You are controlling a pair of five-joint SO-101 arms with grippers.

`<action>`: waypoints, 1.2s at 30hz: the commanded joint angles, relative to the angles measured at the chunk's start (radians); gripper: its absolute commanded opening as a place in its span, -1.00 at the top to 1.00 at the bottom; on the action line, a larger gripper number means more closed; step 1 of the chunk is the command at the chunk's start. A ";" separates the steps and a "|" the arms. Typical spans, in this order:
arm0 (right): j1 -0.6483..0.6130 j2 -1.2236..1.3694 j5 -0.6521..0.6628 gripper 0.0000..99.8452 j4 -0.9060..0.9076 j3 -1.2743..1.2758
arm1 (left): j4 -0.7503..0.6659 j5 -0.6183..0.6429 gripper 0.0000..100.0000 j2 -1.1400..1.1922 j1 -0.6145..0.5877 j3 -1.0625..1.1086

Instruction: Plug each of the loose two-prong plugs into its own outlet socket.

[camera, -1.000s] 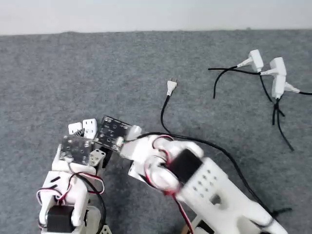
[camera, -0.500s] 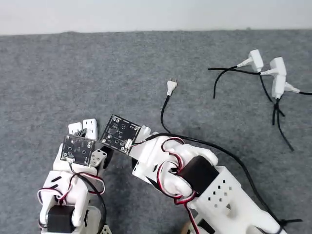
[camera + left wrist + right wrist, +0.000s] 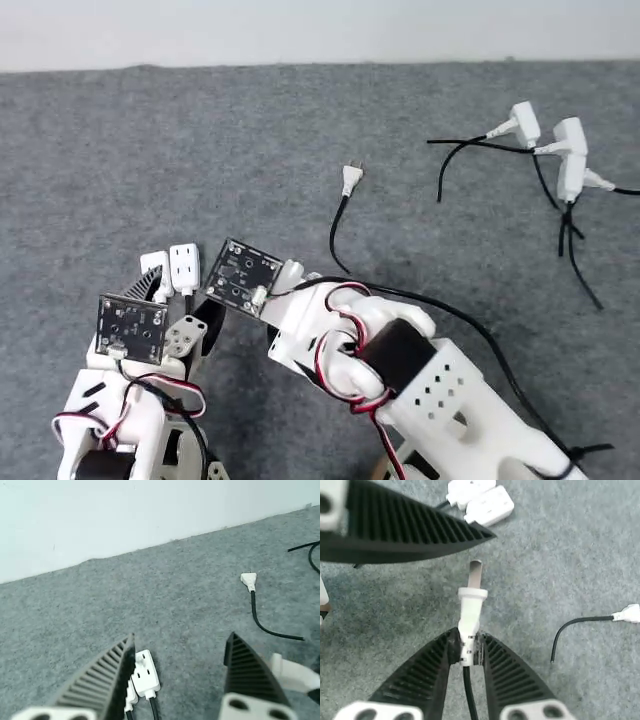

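two plugs (image 3: 351, 178), two sockets (image 3: 184, 264), three white cable ends (image 3: 570, 135)
one plug is nipped in my right pincer (image 3: 466, 642), the other lies loose; the sockets lie side by side; the three ends bunch together, and i cannot tell which of them are plugs or sockets.

White plastic arms (image 3: 455, 400) with black servos (image 3: 400, 352), red-black wires (image 3: 322, 350), ribbed black fingers (image 3: 420, 677).

Bright, even light over the grey carpet (image 3: 200, 130), falling softly from above, with no hard glare anywhere. The white wall (image 3: 125, 515) glows pale and flat. Shadows are faint: a dim patch under the plug (image 3: 470, 605) in the right wrist view, and darker carpet close under the right arm (image 3: 420, 390) in the high view. The white sockets (image 3: 175, 265) look nearly washed out.
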 commanded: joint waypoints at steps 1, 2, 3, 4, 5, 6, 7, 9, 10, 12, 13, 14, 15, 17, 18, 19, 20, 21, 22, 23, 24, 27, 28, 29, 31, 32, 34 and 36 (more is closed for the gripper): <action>0.008 -0.008 -0.012 0.98 -0.012 -0.023 | -0.006 0.006 0.42 -0.018 0.078 0.008; 0.008 -0.016 -0.012 0.98 0.002 -0.032 | -0.018 0.005 0.42 -0.018 0.107 0.031; 0.008 -0.024 -0.012 0.98 0.015 -0.040 | -0.037 0.005 0.42 -0.018 0.124 0.059; 0.007 -0.031 -0.012 0.98 0.027 -0.048 | -0.054 0.003 0.42 -0.018 0.137 0.088; 0.007 -0.041 -0.012 0.98 0.038 -0.052 | -0.069 0.003 0.42 -0.018 0.140 0.113; 0.007 -0.048 -0.012 0.98 0.044 -0.052 | -0.081 0.003 0.42 -0.018 0.141 0.133; 0.008 -0.056 -0.012 0.98 0.045 -0.052 | -0.092 0.003 0.42 -0.018 0.143 0.153; 0.008 -0.068 -0.012 0.98 0.045 -0.052 | -0.104 0.003 0.42 -0.018 0.144 0.180; 0.008 -0.071 -0.012 0.98 0.045 -0.052 | -0.104 0.003 0.42 -0.018 0.144 0.188; 0.008 -0.079 -0.012 0.98 0.053 -0.052 | -0.104 0.003 0.42 -0.018 0.144 0.194; 0.008 -0.081 -0.012 0.98 0.056 -0.052 | -0.104 0.003 0.42 -0.018 0.144 0.194; 0.008 -0.084 -0.012 0.98 0.058 -0.052 | -0.104 0.003 0.42 -0.018 0.144 0.194; 0.008 -0.082 -0.012 0.98 0.059 -0.052 | -0.104 0.003 0.42 -0.018 0.146 0.196; 0.008 -0.082 -0.012 0.98 0.059 -0.051 | -0.103 0.003 0.42 -0.018 0.146 0.196; 0.008 -0.082 -0.012 0.98 0.059 -0.051 | -0.103 0.003 0.42 -0.018 0.146 0.196; 0.008 -0.082 -0.012 0.98 0.059 -0.051 | -0.101 0.003 0.42 -0.018 0.146 0.196; 0.008 -0.082 -0.012 0.98 0.059 -0.051 | -0.100 0.003 0.42 -0.018 0.152 0.197; 0.008 -0.082 -0.012 0.98 0.059 -0.051 | -0.098 0.003 0.42 -0.018 0.164 0.203; 0.008 -0.082 -0.012 0.98 0.059 -0.049 | -0.100 0.003 0.42 -0.018 0.181 0.213; 0.008 -0.082 -0.012 0.98 0.059 -0.049 | -0.101 0.003 0.42 -0.018 0.198 0.219; 0.008 -0.082 -0.014 0.98 0.061 -0.049 | -0.101 0.002 0.42 -0.018 0.210 0.223; 0.008 -0.082 -0.014 0.98 0.061 -0.049 | -0.103 0.002 0.42 -0.018 0.219 0.226; 0.008 -0.082 -0.014 0.98 0.065 -0.049 | -0.103 0.002 0.42 -0.018 0.219 0.226; 0.008 -0.082 -0.014 0.98 0.068 -0.049 | -0.103 0.002 0.42 -0.018 0.219 0.226; 0.008 -0.082 -0.014 0.98 0.070 -0.049 | -0.103 0.002 0.42 -0.018 0.226 0.226; 0.008 -0.082 -0.014 0.98 0.070 -0.049 | -0.103 0.002 0.42 -0.018 0.226 0.226; 0.008 -0.082 -0.014 0.98 0.071 -0.049 | -0.103 0.002 0.42 -0.018 0.226 0.226; 0.008 -0.082 -0.014 0.98 0.071 -0.049 | -0.101 0.002 0.42 -0.018 0.226 0.226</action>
